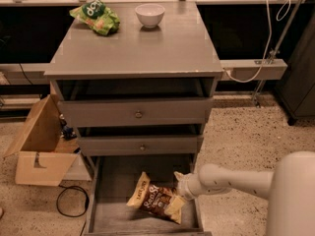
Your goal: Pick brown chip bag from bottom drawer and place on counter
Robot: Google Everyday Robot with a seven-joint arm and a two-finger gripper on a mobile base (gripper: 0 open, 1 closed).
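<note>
The brown chip bag [156,198] lies flat on the grey floor of the open bottom drawer [110,215], tan-yellow ends pointing left and right. My gripper [180,188] reaches in from the right on a white arm and is low in the drawer, at the bag's right end. The counter [142,45] is the grey top of the cabinet, well above the gripper.
A green chip bag [96,16] and a white bowl [150,14] sit at the back of the counter. Two knobbed drawers [138,114] sit above the open one. An open cardboard box [39,149] and a black cable [71,203] lie on the floor left.
</note>
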